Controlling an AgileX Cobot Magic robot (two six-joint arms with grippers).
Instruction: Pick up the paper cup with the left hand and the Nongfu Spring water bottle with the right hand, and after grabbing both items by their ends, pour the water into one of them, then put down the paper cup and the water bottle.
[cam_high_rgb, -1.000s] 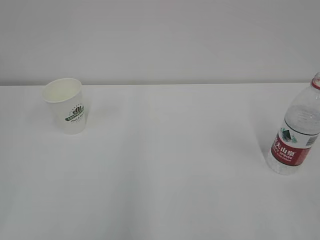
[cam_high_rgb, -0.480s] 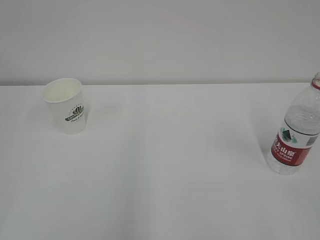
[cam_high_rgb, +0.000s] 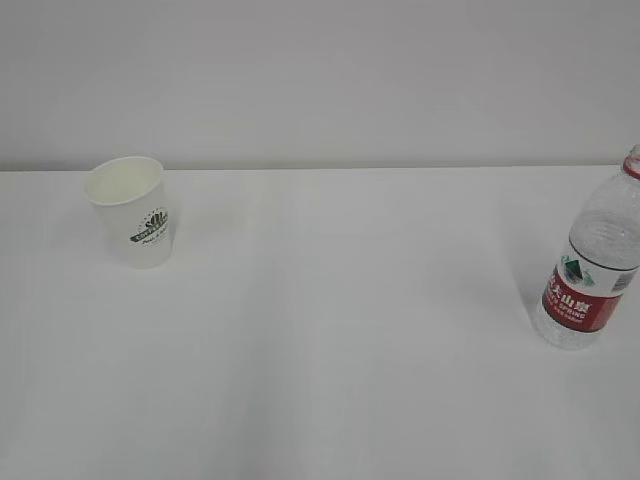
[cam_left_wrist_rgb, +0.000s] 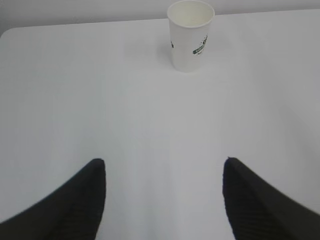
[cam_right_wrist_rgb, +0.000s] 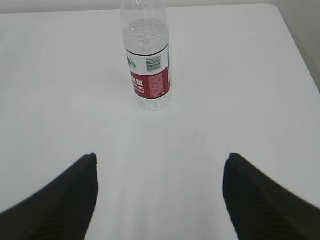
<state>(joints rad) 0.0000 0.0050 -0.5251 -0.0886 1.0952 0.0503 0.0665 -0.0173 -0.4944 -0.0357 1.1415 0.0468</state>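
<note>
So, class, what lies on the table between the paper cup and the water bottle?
Nothing: the exterior view shows only bare white table between the paper cup at the left and the water bottle at the right.

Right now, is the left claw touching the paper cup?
Apart. The left wrist view shows bare table between the open left gripper and the paper cup.

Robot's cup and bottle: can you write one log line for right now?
white paper cup: upright, untouched | clear plastic water bottle: upright, untouched | left gripper: open | right gripper: open

Bare lab-like setup: white table (cam_high_rgb: 330, 330), blank wall (cam_high_rgb: 320, 80).
</note>
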